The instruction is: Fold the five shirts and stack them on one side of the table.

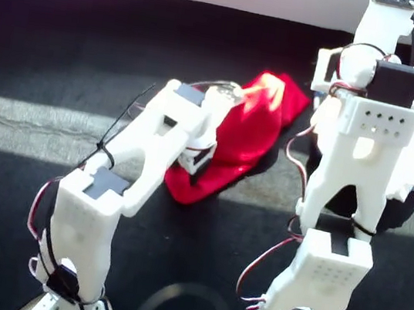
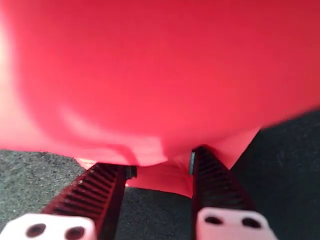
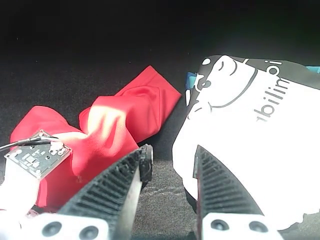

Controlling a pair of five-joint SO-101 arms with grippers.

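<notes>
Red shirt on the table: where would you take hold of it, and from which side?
Probably the flat end of the red shirt nearest the white shirt, from above with the open right hand. That end lies thin and spread, while the rest is bunched up under the left hand.

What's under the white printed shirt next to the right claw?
A sliver of blue fabric sticks out from beneath the white shirt at its edge. The shirt covers the rest, so how many items lie under it cannot be told.
</notes>
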